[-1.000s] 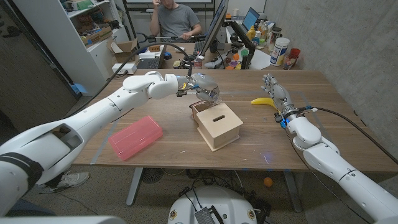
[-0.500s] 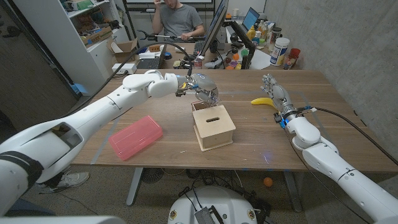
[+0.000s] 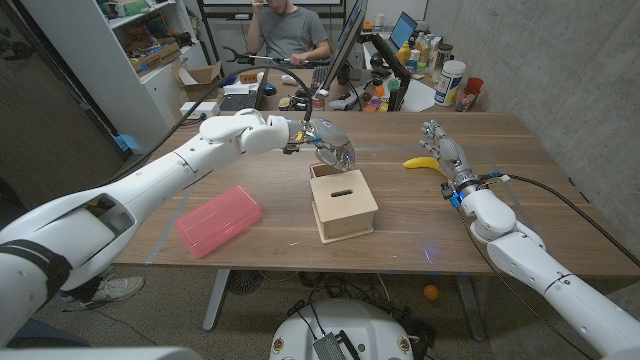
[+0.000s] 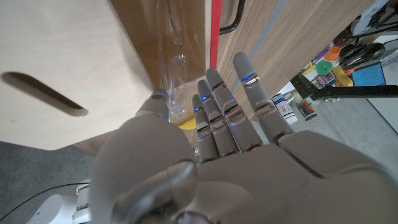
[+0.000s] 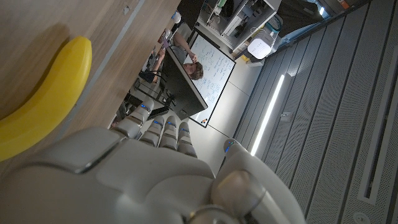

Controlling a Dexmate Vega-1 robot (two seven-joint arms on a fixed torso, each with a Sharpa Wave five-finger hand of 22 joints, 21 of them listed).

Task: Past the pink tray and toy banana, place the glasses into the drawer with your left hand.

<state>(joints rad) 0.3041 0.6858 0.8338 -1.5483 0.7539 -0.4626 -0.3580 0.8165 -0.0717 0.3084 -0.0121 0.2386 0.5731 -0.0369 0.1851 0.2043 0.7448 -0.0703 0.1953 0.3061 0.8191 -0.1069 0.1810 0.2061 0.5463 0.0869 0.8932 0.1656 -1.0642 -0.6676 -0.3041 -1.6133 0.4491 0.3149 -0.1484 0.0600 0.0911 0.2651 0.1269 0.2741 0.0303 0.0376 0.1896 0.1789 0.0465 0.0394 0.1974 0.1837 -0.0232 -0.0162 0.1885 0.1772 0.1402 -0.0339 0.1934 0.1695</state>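
The left hand [image 3: 328, 143] is positioned over the rear edge of the wooden box [image 3: 343, 203], above the open drawer [image 3: 322, 170] at the box's far end. In the left wrist view, the fingers [image 4: 219, 109] lie close together, apart from the thumb, directed at the box wall, and the glasses [image 4: 171, 74] (clear-framed, hard to resolve against the wood) stand just beyond the fingertips, at the box's rear edge. The fingers are not pinching the glasses. A slot [image 3: 343, 191] is cut in the box top.

The pink tray [image 3: 218, 219] lies on the tabletop [image 3: 250, 170] to the left of the box, well apart from it, nearer the front edge. The banana [image 3: 424, 163] lies on the right side of the tabletop, just beside the right hand [image 3: 444, 153].

The right hand stands near the right edge, fingers spread slightly and pointing away from the robot, gripping nothing. The right wrist view shows the banana [image 5: 38, 99] close to that hand [image 5: 143, 174], on the wood surface.

A person [image 3: 284, 28] sits at a desk behind the tabletop.
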